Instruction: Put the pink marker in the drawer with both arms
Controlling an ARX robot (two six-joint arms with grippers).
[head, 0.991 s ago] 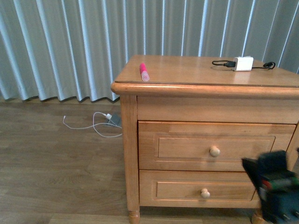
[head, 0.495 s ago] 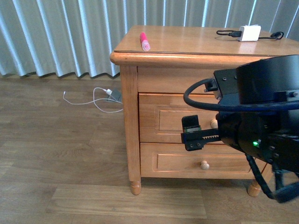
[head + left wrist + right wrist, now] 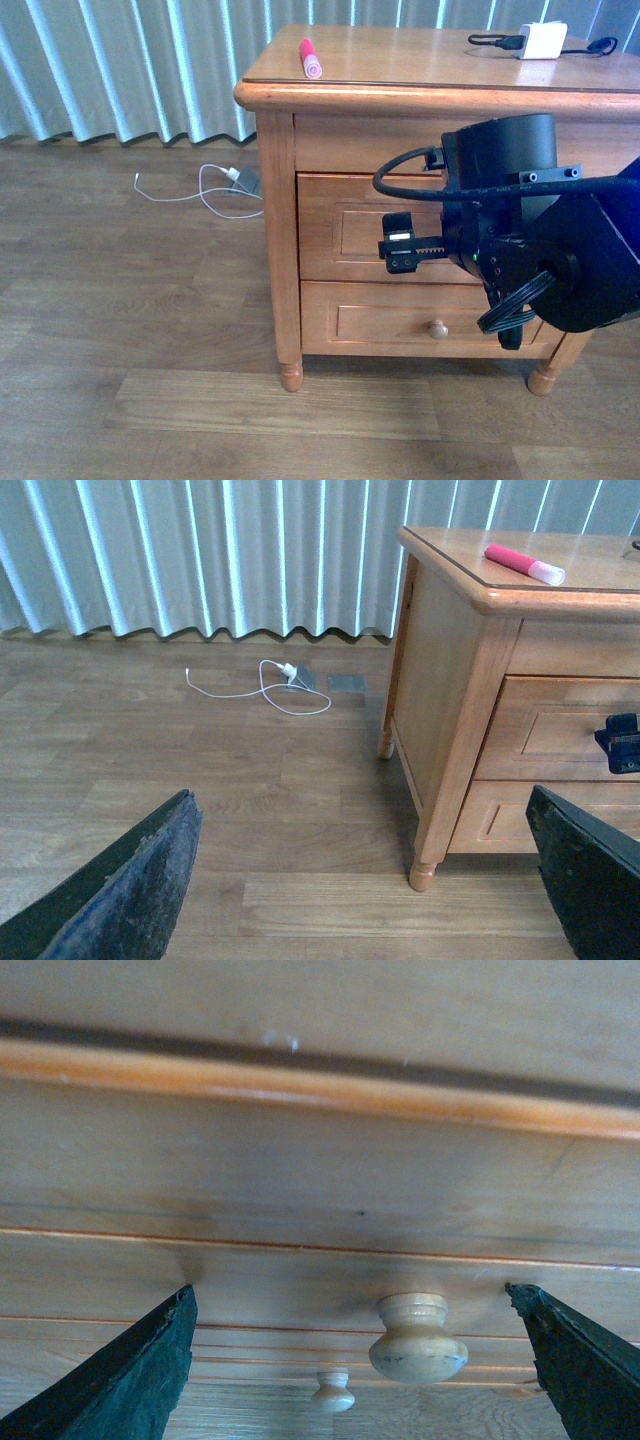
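Looking from the front, we are seeing the pink marker lying on top of the table, near its left front corner. Its long side is pointing from front to back, with the pale cap toward us. The drawer is sitting shut just under the table top. The big black right arm is covering much of it, and the right hand is reaching at the drawer front. The marker is lying up above this hand and off to the left. A white charger is resting far back on the right.

The left wrist view is showing the left hand spread wide, holding nothing, over the floor and well apart from the table. The marker is lying up and across from it. We are thinking this hand is the one on the marker's side.

The right wrist view is showing what the front view is hiding: the round knob of the drawer. The right hand's fingers are spread wide, with the knob sitting between them and not touching. We are guessing that gripping this knob comes next.
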